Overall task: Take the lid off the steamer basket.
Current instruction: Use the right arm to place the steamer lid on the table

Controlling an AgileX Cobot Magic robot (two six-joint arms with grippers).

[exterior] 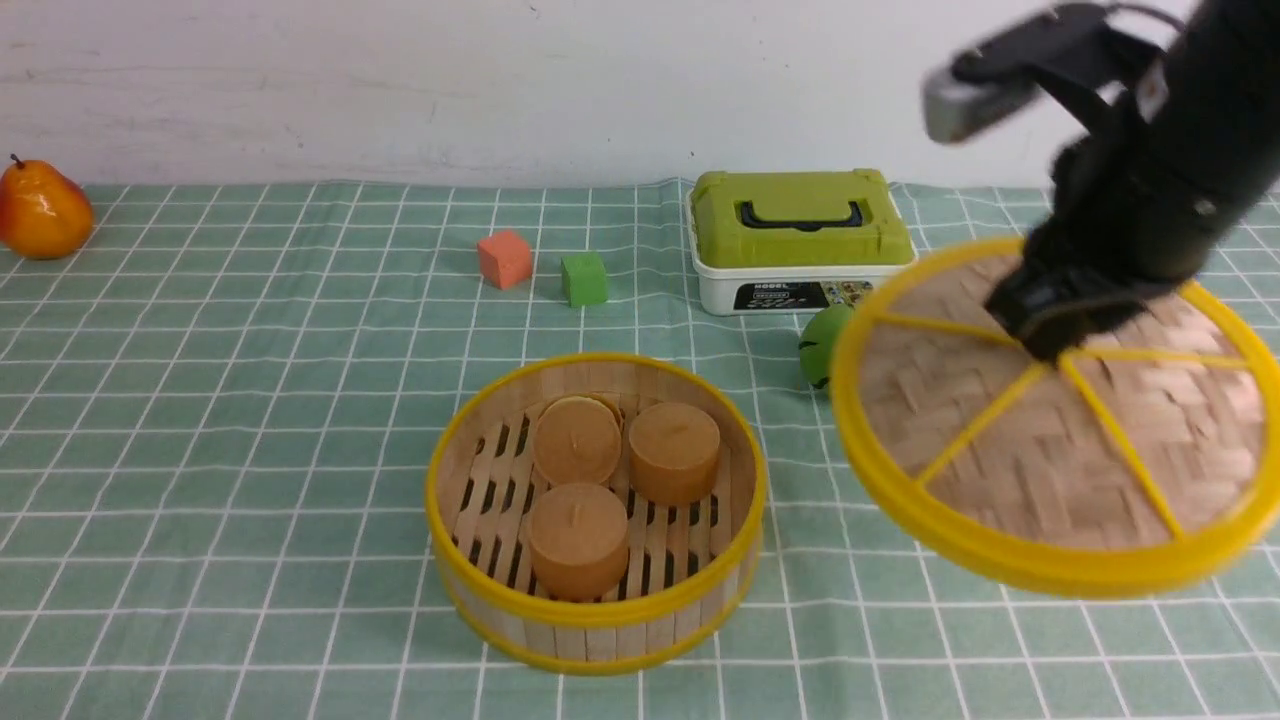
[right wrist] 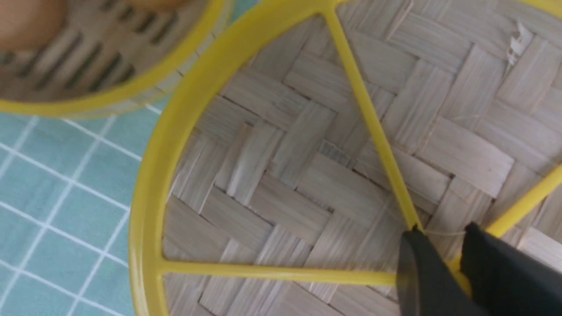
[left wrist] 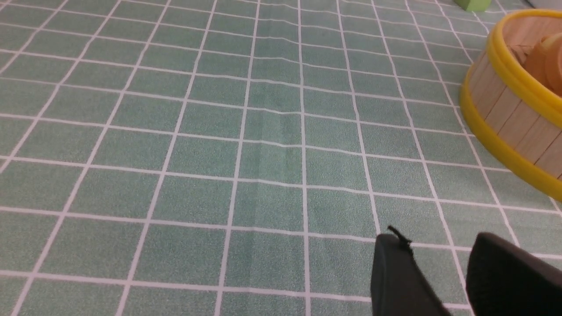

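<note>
The right gripper (exterior: pixel 1045 340) pinched the lid (exterior: pixel 1000 470) at its centre, holding it tilted above the counter (exterior: pixel 250 400), clear beside the uncovered steamer basket (exterior: pixel 590 610). It looked light, stiff and easily carried.

A: The front view was bright and evenly lit from above. The pear (exterior: pixel 42 212) carried one small glint, and the cloth (exterior: pixel 250 400) showed no glare.
B: Shadows were soft. The steamer basket (exterior: pixel 600 612) cast only a faint one at its base.
A: The lid (exterior: pixel 1000 470) and the right arm (exterior: pixel 1170 180) were smeared by motion blur. Everything else was sharp.
B: In the right wrist view the lid's weave was crisp mid-frame. The basket in the corner was out of focus, and the cloth looked bluer.
A: The left wrist view was clear, slightly grainy. The left gripper (left wrist: pixel 437 250) was dark, almost without detail.
</note>
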